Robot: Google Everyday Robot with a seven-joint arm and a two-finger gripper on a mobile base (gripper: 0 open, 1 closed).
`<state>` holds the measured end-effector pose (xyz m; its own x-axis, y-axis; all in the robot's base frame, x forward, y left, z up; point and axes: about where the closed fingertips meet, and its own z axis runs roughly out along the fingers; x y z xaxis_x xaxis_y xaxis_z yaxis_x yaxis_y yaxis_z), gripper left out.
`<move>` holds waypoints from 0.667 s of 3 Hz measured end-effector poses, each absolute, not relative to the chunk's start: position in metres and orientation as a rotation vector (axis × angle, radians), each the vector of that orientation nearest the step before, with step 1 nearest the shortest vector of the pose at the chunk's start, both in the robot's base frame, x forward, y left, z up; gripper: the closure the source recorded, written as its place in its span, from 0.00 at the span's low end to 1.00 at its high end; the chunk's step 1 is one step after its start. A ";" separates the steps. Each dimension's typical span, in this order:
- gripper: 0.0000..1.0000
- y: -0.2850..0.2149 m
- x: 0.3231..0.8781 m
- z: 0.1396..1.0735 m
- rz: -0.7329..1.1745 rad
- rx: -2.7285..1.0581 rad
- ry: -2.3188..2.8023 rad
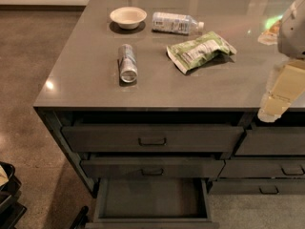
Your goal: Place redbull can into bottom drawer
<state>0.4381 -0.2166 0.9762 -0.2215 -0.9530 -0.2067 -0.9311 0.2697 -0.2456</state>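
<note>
The redbull can (127,62) lies on its side on the grey counter (81,82), left of centre, with its shiny round top facing the front edge. The bottom drawer (152,198) of the left column is pulled out below the counter, and its flat grey floor is bare. My gripper (273,106) hangs at the right edge of the view, over the counter's front right edge, far to the right of the can and holding nothing I can see.
A white bowl (128,17) and a clear water bottle (175,23) lie at the back of the counter. A green chip bag (200,50) lies right of the can. Two handled drawers (152,140) sit shut above the open one. A dark object (7,194) stands on the floor at left.
</note>
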 end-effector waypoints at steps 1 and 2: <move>0.00 -0.217 0.438 0.976 -0.098 -1.724 2.232; 0.00 -0.207 0.440 0.977 -0.076 -1.704 2.197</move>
